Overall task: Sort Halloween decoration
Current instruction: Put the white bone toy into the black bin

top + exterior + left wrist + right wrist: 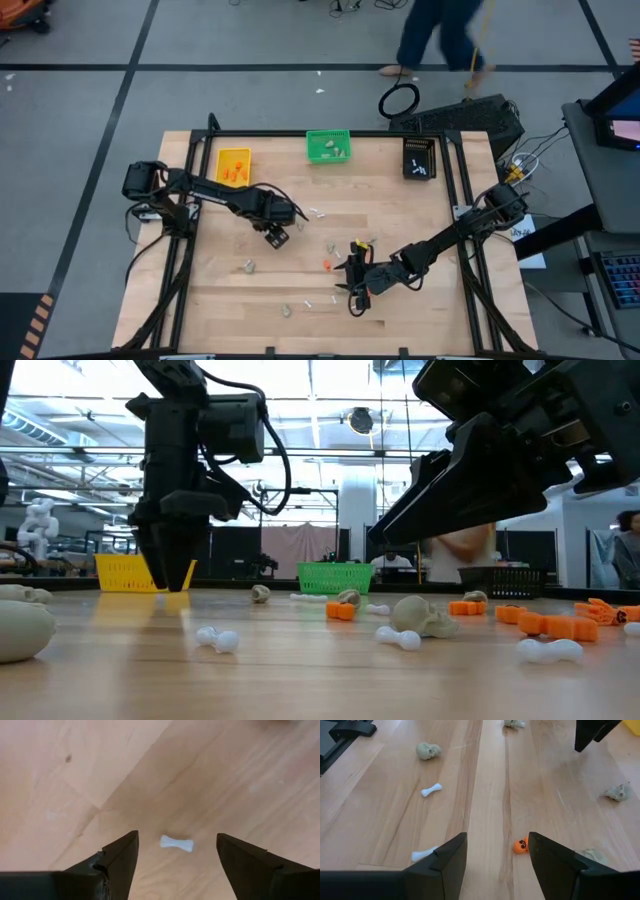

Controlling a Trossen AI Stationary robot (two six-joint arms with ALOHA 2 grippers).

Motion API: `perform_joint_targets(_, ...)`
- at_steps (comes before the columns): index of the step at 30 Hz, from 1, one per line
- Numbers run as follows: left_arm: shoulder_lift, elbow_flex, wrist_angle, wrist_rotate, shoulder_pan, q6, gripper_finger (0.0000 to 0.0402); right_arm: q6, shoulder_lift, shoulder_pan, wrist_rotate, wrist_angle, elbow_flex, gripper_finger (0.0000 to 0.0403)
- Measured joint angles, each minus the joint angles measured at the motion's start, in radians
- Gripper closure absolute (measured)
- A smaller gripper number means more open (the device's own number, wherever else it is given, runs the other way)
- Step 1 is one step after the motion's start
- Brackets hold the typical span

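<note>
The left gripper (177, 857) hangs over a white bone (176, 843) on the tabletop (75, 780), fingers apart to straddle it (apparently for pickup); the right gripper (497, 855), fingers also apart, hovers beside an orange pumpkin (521, 845).

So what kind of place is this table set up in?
Likely a robotics lab or workshop. The light wooden table sits in a black metal frame on a grey floor marked with black tape lines, and the low view shows a large hall with exposed ceiling ducts.

No text, label, brand, number or sign can be read anywhere.
</note>
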Motion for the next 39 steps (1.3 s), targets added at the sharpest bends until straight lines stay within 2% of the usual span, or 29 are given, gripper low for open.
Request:
perform_joint_targets(35,0.006,-0.032,0.049,-0.02,-0.038,0.081,0.0128,-0.002,0.0,0.0,0.001,0.0,0.0,0.0206)
perform_joint_targets(39,0.007,-0.032,0.049,-0.021,-0.038,0.084,0.0138,-0.002,0.0,0.0,0.001,0.0,0.0,0.0206)
